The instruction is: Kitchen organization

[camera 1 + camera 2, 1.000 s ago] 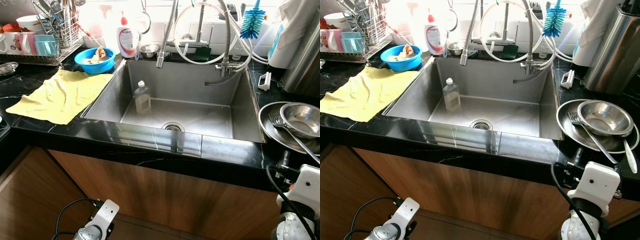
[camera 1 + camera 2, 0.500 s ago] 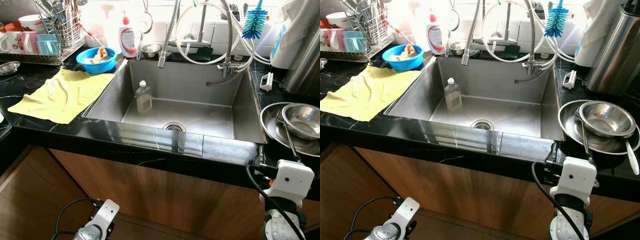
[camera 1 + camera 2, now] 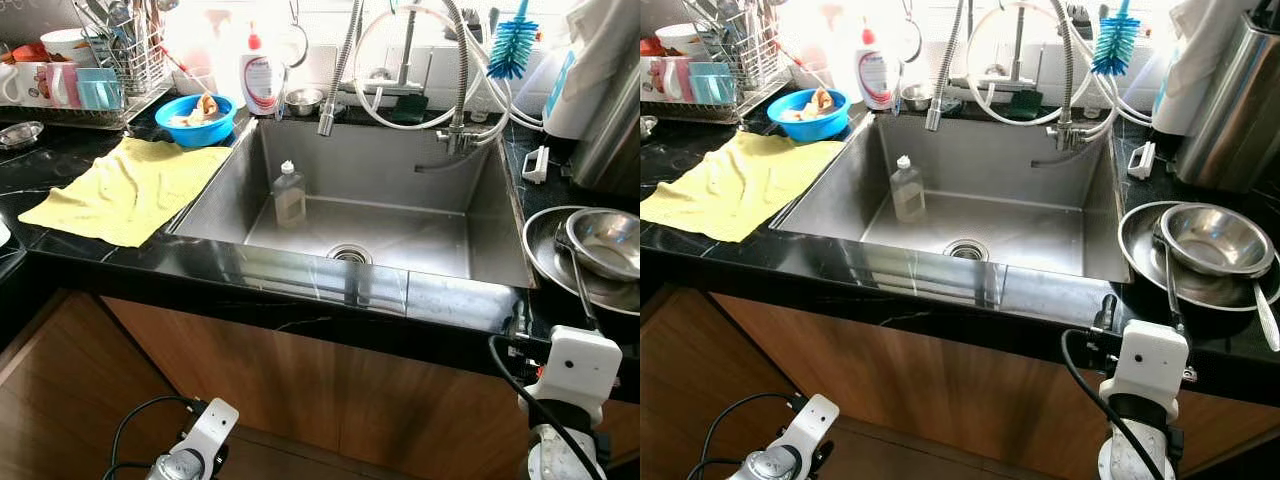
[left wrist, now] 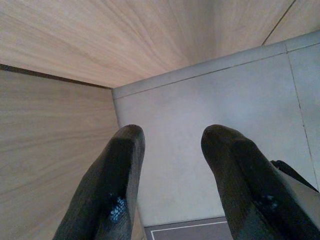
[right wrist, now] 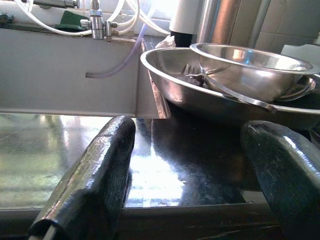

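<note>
Reaching for the steel dishes seems the step in hand. The right gripper (image 5: 185, 170), jaws wide apart, is held at the desk (image 3: 940, 300) edge; it should be raised clear first. The pan (image 3: 1140, 255) with bowl (image 3: 1212, 235) and fork (image 3: 1165, 270) sits just beyond, right of the sink (image 3: 990, 215). The left gripper (image 4: 172, 145) hangs idle, jaws apart.

Head stereo pair down over the sink (image 3: 370, 200); wrist cameras low, along each gripper's fingers.

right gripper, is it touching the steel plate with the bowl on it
Apart. The right wrist view shows the right gripper open above the black counter, with bare counter between its fingertips and the steel plate.
</note>
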Available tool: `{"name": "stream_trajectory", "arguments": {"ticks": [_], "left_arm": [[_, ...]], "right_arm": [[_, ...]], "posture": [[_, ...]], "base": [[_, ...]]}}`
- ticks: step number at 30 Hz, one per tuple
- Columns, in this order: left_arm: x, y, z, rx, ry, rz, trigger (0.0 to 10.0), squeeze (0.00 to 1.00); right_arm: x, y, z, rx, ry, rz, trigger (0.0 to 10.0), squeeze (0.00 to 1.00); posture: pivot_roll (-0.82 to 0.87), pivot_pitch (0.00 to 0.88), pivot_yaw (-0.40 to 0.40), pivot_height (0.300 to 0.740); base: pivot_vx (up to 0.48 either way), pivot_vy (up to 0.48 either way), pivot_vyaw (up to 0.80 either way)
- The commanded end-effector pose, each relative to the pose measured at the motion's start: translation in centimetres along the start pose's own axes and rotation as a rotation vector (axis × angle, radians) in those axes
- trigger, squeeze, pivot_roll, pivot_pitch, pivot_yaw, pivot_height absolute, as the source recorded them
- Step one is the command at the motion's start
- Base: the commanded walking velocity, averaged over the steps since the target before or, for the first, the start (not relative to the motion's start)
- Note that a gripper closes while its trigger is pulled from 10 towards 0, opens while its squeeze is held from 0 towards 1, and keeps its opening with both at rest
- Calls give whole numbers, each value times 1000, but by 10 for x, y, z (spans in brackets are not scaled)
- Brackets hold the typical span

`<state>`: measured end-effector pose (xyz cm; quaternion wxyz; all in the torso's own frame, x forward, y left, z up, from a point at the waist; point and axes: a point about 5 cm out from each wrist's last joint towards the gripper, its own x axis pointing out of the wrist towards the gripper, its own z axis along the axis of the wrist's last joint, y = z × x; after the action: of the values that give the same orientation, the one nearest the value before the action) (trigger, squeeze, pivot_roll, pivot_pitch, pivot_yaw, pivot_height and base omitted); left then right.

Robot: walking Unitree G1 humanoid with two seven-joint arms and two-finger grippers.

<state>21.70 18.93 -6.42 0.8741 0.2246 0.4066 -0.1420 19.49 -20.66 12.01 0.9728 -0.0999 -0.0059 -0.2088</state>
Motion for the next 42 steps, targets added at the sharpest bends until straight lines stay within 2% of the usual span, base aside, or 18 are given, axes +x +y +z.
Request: {"name": "stream_trajectory", "arguments": {"ticks": [1,15,32,42], "left_arm": [[-1,2,-3,19,8,2,10000,0],[-1,3,-4,19,9,3,10000,0],[-1,2,-5,17,13,3,10000,0],[-1,2,-6,21,14,1,10000,0]], "right_arm": [[-3,-6,-6,-22,34,-46,10000,0],[-5,-20,1,-28,-9,-176,10000,0],[1,-10,7,7,-46,-92,10000,0],[7,-11,13,6,-75,-95,10000,0]], "posture": [[-159,0,42,740],[-156,0,41,740],[-154,0,41,740],[-152,0,40,740]], "base": [[0,0,0],[0,0,0],[0,0,0],[0,0,0]]}}
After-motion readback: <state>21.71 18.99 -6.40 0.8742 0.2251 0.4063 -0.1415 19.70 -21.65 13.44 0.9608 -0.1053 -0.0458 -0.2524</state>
